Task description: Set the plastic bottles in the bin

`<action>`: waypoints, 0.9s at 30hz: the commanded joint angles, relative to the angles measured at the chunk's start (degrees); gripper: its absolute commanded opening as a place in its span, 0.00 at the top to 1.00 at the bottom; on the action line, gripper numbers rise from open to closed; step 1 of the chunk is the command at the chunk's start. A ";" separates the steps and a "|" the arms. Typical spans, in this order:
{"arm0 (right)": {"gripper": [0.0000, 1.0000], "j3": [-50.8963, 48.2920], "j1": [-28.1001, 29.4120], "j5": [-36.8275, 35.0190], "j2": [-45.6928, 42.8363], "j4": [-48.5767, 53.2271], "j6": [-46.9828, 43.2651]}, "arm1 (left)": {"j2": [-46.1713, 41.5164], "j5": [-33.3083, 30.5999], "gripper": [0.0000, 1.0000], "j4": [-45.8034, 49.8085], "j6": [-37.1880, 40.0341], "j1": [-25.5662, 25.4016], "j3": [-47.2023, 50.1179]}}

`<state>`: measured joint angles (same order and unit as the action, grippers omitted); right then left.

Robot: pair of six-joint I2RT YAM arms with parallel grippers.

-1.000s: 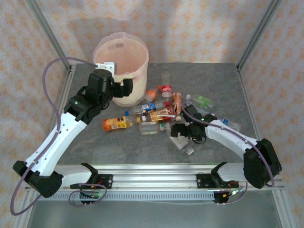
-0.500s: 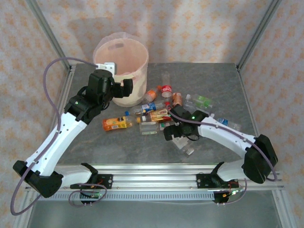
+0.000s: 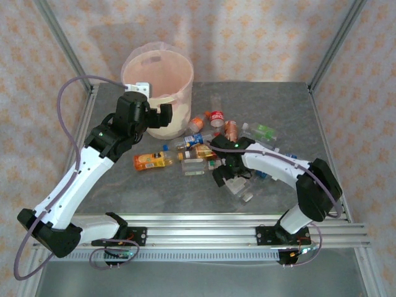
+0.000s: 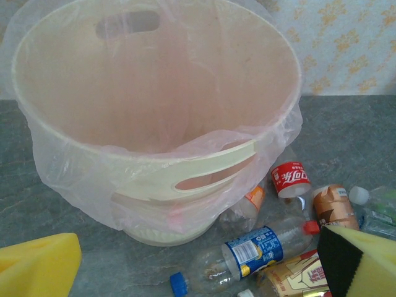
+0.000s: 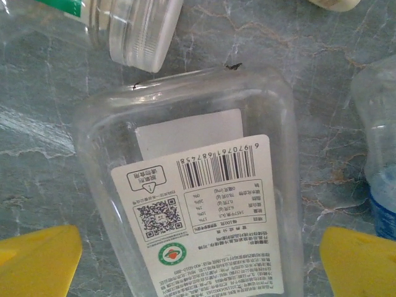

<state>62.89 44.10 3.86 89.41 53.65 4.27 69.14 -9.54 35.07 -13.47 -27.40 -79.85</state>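
left gripper (image 3: 158,114): raised in front of the bin's near wall, well above the table (image 3: 124,192); in the left wrist view (image 4: 198,263) its yellow pads (image 4: 37,266) sit at the frame's two bottom corners, wide apart, nothing between them.
bin (image 3: 133,62): far-left part of the table, upright, mouth up; wrist view (image 4: 154,161) shows a thin clear liner (image 4: 74,185) draped over the rim, oval handle slot in the near wall.
bottles (image 3: 210,145): scattered lying on the table right of the bin, from mid table across to the right side.
orange bottle (image 3: 150,161): leftmost, lies on its side, near the bin's foot but apart from it.
blue-label bottle (image 4: 247,250): blue cap, on its side just in front of the bin base.
red-label bottle (image 3: 216,116): near the bin's right side; seen too from the left wrist (image 4: 291,179).
brown bottle (image 3: 232,129): right of the red-label one.
green-label bottle (image 3: 263,131): further right, lying down.
right gripper (image 3: 226,176): low over the pile's near edge, pointing down; wrist view (image 5: 198,263) shows yellow pads (image 5: 37,260) spread wide.
clear bottle (image 5: 185,154): flat, barcode label up, lies on the table between the right pads; neither pad touches it.
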 commanded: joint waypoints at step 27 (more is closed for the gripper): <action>0.01 -1.04 -2.70 3.33 9.50 -3.37 1.09 | -0.86 -2.32 0.00 0.19 0.51 -0.36 -0.56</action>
<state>62.00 41.58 7.07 97.21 50.96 4.45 69.14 -9.96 35.07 -13.47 -27.40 -79.75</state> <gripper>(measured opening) 0.992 0.999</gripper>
